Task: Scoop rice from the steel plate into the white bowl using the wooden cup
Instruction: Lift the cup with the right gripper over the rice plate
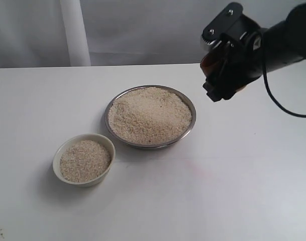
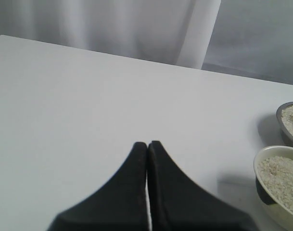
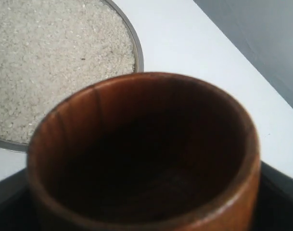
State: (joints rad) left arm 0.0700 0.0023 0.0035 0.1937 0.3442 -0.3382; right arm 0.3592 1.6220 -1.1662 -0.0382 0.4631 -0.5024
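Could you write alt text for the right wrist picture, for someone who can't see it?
An empty wooden cup, its dark inside facing the camera, fills the foreground. Beyond it sits a steel plate full of rice on a white table.

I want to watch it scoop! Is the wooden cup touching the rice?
Apart. The exterior view shows the wooden cup, held in the right gripper, up in the air beside the steel plate, white table showing between it and the rice.
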